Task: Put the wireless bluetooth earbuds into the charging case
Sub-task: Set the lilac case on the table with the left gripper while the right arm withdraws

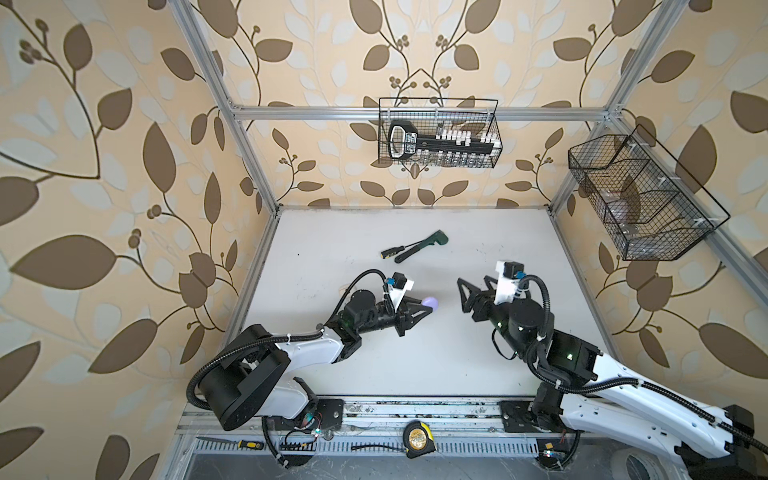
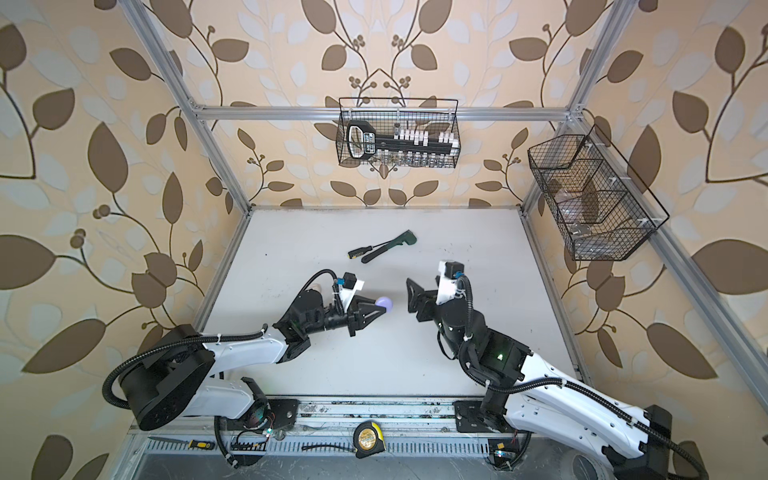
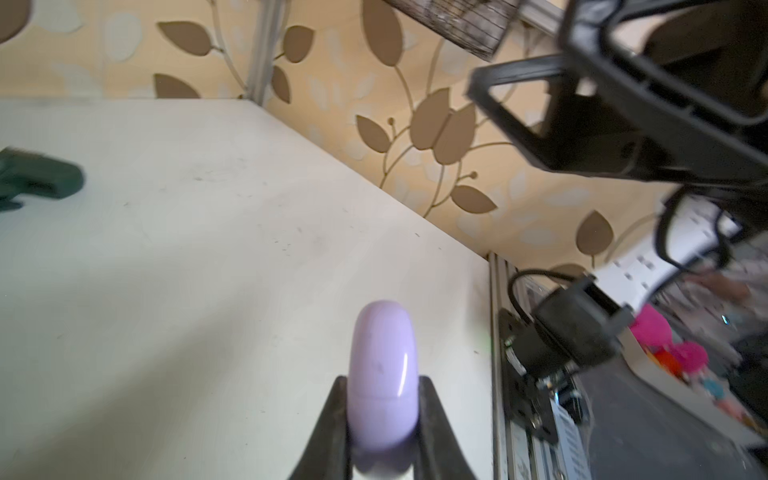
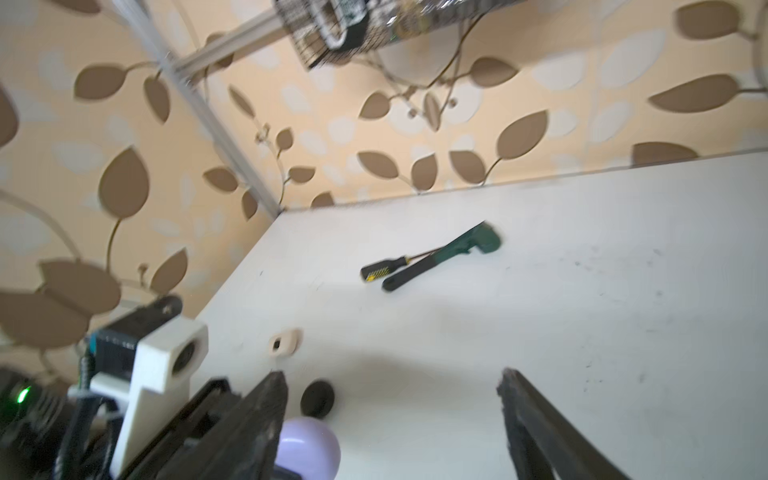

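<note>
White board formed the table (image 1: 415,365), scuffed and ringed by aluminium rails, with leaf-print wallpaper on 3 sides. In both top views, 2 wire baskets hung on the rails: 1 at the back (image 1: 438,133) and 1 at the right (image 1: 640,199). A green wrench (image 1: 419,246) and a screwdriver (image 1: 392,252) lay touching near the table's middle. A tape measure (image 1: 417,438) sat on the front rail. The left gripper (image 1: 426,306) pinched a lilac case (image 1: 431,302) above the table, its free end aimed at the right gripper (image 1: 461,296). That gripper hung nearby with a gap between it and the case.

In the left wrist view, the case (image 3: 382,365) showed edge-on and closed. Its long axis ran straight out along the fingers (image 3: 338,419), and most of it stuck out past their tips. A seam crossed it near the tips.

In the right wrist view, blurred, the right gripper (image 4: 390,374) stood wide open and held nothing. The case (image 4: 309,444) peeked out beside 1 finger. A small cream thing (image 4: 284,341) and a black round thing (image 4: 318,398) lay on the table, both too blurred to tell what they were.
</note>
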Controlling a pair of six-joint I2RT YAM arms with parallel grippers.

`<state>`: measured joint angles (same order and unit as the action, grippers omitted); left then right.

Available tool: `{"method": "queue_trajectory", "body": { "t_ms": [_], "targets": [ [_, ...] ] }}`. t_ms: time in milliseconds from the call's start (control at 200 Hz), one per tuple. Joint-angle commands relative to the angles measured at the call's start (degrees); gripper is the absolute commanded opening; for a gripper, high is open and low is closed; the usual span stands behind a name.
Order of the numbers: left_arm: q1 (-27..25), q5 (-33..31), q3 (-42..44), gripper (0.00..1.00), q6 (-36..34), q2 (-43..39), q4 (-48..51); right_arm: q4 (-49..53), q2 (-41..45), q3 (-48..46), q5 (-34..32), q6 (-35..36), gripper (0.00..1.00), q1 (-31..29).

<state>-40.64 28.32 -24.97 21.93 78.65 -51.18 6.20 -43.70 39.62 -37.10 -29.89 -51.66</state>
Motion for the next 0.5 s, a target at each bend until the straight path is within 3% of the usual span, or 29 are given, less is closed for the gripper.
{"method": "queue_trajectory", "body": {
  "t_ms": [0,100,210,355,420,495],
  "targets": [
    [-1.2,-11.3,-2.3,0.0,19.3,1.4,7.0,-2.3,-2.1,0.9,-9.0,2.9,0.9,5.1],
    [-2.7,-15.7,-1.7,0.0,23.7,2.7,9.2,-12.1,-4.1,-3.0,-11.2,8.6,0.9,10.1],
    [-6.1,-20.0,-4.7,0.0,24.4,3.3,16.7,-12.7,-5.3,-4.8,-7.5,9.6,0.9,17.1],
    [-10.6,-26.0,-7.9,0.0,24.9,9.6,21.5,-17.3,-7.5,-11.4,-10.2,12.9,0.91,26.3],
    [-11.1,-26.0,-10.3,0.0,25.8,14.7,22.7,-20.2,-9.0,-15.6,-11.0,10.8,0.92,30.5],
    [-11.2,-22.7,-11.1,0.0,28.3,21.6,17.0,-24.1,-10.8,-18.0,-10.3,13.1,0.93,33.3]
  ]
}}
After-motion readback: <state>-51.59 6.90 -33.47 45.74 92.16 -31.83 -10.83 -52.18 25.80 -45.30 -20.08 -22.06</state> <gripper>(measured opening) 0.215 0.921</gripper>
